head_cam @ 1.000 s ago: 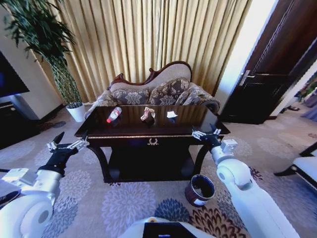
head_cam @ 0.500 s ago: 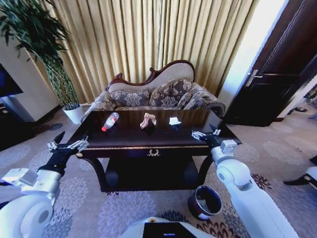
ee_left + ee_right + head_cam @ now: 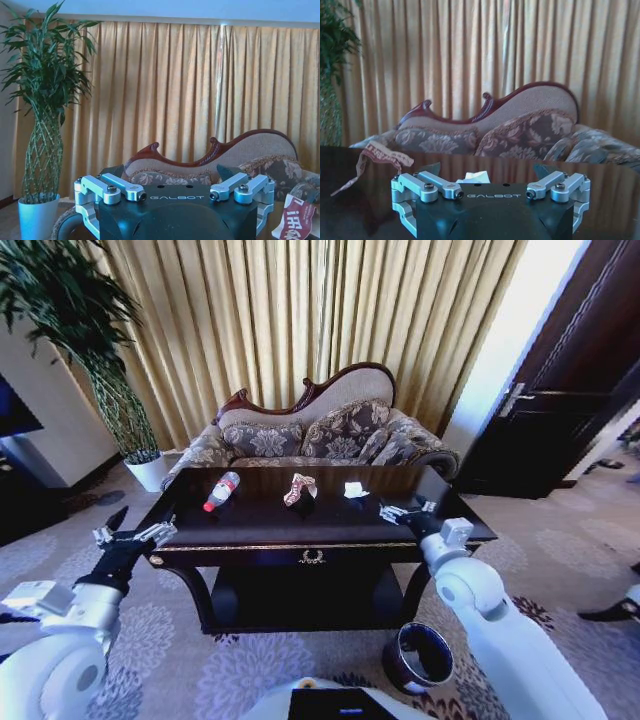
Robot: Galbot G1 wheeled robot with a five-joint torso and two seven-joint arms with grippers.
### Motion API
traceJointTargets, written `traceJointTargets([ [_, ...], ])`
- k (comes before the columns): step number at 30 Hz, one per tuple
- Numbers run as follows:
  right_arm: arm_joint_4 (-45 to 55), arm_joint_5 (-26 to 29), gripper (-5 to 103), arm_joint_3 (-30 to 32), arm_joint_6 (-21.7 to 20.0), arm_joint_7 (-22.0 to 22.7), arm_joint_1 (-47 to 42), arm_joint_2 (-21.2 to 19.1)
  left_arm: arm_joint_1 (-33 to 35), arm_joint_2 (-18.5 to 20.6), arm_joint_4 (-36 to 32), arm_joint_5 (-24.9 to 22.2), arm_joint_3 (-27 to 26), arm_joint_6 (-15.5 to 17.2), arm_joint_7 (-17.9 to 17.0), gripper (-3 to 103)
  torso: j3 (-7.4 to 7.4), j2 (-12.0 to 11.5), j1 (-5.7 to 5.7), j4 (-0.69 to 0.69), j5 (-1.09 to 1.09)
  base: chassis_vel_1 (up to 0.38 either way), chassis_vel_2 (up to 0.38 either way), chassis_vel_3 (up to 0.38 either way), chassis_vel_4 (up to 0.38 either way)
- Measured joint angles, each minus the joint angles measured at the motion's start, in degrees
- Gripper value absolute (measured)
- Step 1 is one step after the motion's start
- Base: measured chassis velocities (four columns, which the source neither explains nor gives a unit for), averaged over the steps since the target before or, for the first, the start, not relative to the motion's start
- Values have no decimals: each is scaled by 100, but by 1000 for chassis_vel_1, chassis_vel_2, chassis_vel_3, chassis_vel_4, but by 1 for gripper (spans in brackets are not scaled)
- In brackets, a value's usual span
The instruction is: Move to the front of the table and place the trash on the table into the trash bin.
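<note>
The long dark glossy table (image 3: 250,530) stands right in front of me. On its top lie the trash items: a clear bottle with a red label (image 3: 221,490) at the left, a crumpled pink-white wrapper (image 3: 299,489) in the middle and a white scrap (image 3: 353,489) to the right. The round dark trash bin (image 3: 420,658) sits on the carpet by the table's front right leg. My left gripper (image 3: 135,535) hangs open off the table's front left corner. My right gripper (image 3: 405,510) is open over the table's right part, near the scrap (image 3: 475,176) and the wrapper (image 3: 375,155).
A carved patterned sofa (image 3: 320,430) stands close behind the table, with gold curtains behind it. A tall plant in a white pot (image 3: 150,468) is at the back left, and a dark door (image 3: 570,390) is at the right. Patterned carpet lies around the table.
The whole picture has shifted: the camera has come closer to the table, which now looks larger, and the bin sits lower in view. The left arm holds nearly the same pose and the right arm has begun to move, both still open.
</note>
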Motion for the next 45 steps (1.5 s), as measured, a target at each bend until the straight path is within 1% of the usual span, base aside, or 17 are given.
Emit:
traceJointTargets([
  [2,-123,32,100,-88,-11,-44,169,-56,15,-32,0,22,3,0,-2,100,0,0,0,0,0,0,0,0,0],
  [5,-527,181,100,-471,-187,-86,920,-237,44,-115,0,50,-5,-1,-41,100,1,-1,1,2,0,0,0,0,0],
  [6,-527,181,100,-471,-187,-86,920,-237,44,-115,0,50,-5,-1,-41,100,1,-1,1,2,0,0,0,0,0],
  [9,-1042,259,100,-994,-337,-200,1663,-412,11,-143,0,53,-22,-1,-90,100,1,0,1,2,-1,0,0,0,0],
  [10,-1042,259,100,-994,-337,-200,1663,-412,11,-143,0,53,-22,-1,-90,100,1,0,1,2,-1,0,0,0,0],
  [11,-1259,290,100,-1264,-435,-254,1949,-493,6,-151,0,54,-25,-1,-104,100,1,-1,1,1,0,0,0,0,0],
  [14,-1495,291,100,-1644,-511,-358,2244,-561,13,-170,0,55,-36,1,-112,100,1,-1,2,0,0,0,0,0,0],
  [16,-1702,199,100,-1975,-524,-435,2468,-554,28,-191,0,65,-40,3,-112,100,1,-1,2,0,1,0,0,0,0],
  [17,-1702,199,100,-1975,-524,-435,2468,-554,28,-191,0,65,-40,3,-112,100,1,-1,2,0,1,0,0,0,0],
  [20,-2211,-260,100,-2480,-516,-550,2937,-426,37,-205,0,104,-40,4,-111,100,1,-1,2,2,1,0,0,0,0],
  [21,-2211,-260,100,-2480,-516,-550,2937,-426,37,-205,0,104,-40,4,-111,100,1,-1,2,2,1,0,0,0,0],
  [23,-2465,-639,100,-2647,-503,-659,3168,-399,38,-205,0,105,-37,4,-108,100,1,-1,2,2,-1,0,0,0,0],
  [27,-2566,-906,100,-2775,-504,-742,3290,-470,31,-204,0,105,-39,-17,-90,100,1,-1,3,0,0,0,0,0,0],
  [29,-2563,-935,100,-2791,-525,-757,3302,-502,25,-204,0,104,-42,-27,-85,100,1,-2,3,0,1,0,0,0,0],
  [32,-2383,-942,100,-2816,-728,-838,3339,-806,-12,-232,0,96,-44,-44,-63,100,1,-1,2,0,-1,0,0,0,0],
  [38,-2289,-913,100,-2838,-860,-978,3377,-1113,-26,-307,0,94,-23,-60,4,100,1,-1,3,-1,-1,0,0,0,0],
  [45,-2475,-1141,100,-3091,-887,-1066,3434,-1083,-6,-266,0,46,-82,-124,16,100,1,-1,2,2,0,0,0,0,0],
])
